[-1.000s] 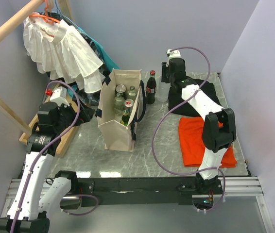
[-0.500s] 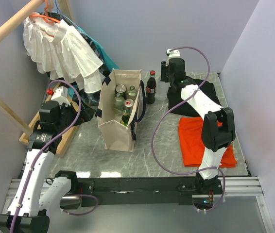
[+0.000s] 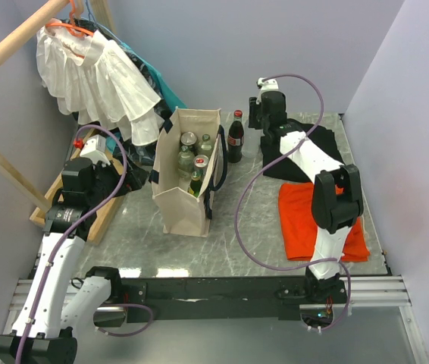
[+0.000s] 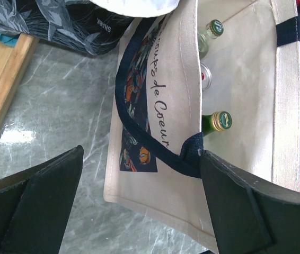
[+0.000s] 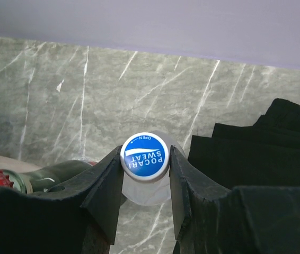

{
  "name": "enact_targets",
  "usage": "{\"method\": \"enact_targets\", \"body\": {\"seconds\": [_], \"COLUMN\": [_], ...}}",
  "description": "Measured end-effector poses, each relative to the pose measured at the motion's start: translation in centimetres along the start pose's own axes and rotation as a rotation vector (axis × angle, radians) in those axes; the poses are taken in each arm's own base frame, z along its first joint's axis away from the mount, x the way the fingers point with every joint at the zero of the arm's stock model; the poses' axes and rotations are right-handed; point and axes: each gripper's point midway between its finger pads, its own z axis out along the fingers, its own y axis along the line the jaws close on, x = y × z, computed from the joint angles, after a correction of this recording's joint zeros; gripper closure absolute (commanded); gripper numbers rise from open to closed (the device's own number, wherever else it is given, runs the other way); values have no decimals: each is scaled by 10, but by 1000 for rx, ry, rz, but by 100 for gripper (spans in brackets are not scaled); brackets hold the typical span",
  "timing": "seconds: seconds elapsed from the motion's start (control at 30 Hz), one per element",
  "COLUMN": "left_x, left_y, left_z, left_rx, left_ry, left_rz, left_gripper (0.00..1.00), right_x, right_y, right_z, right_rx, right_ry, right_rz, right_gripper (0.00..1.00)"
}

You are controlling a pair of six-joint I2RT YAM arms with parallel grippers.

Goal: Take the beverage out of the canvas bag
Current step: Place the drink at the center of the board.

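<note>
Blue-capped Pocari Sweat bottle (image 5: 144, 154) clamped at the cap by the right gripper (image 5: 145, 165), standing at the back of the marble table (image 3: 256, 231), just beside the cola bottle (image 3: 235, 138), canvas bag (image 3: 183, 206) upright mid-table with green bottles (image 3: 186, 161) inside, left gripper (image 4: 141, 159) spread wide, empty, hovering by the bag.

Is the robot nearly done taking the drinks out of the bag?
Not nearly. A cola bottle already stands on the table beside the canvas bag. The right tool is shut on the blue cap of a Pocari Sweat bottle, outside the bag next to the cola. Several bottles are left inside the bag, so most of the job remains.
</note>
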Motion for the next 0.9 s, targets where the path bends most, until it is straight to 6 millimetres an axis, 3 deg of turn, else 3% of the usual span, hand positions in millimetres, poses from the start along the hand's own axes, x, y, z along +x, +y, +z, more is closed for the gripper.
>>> {"method": "enact_targets", "body": {"seconds": [0.63, 0.7, 0.8, 0.9], "left_x": [5, 5, 5, 5], "left_y": [4, 4, 4, 3], "left_z": [4, 4, 4, 4], "left_rx": [-4, -4, -4, -3], "left_ry": [9, 9, 9, 8], "left_rz": [-2, -2, -2, -2], "left_gripper": [4, 4, 4, 4], "right_x": [2, 2, 3, 3], "right_y": [1, 2, 5, 5], "right_z": [0, 0, -2, -3], "right_rx": [-9, -9, -12, -12], "right_ry": [20, 22, 30, 41], "right_rz": [-14, -20, -30, -40], "right_gripper": [97, 93, 75, 69]}}
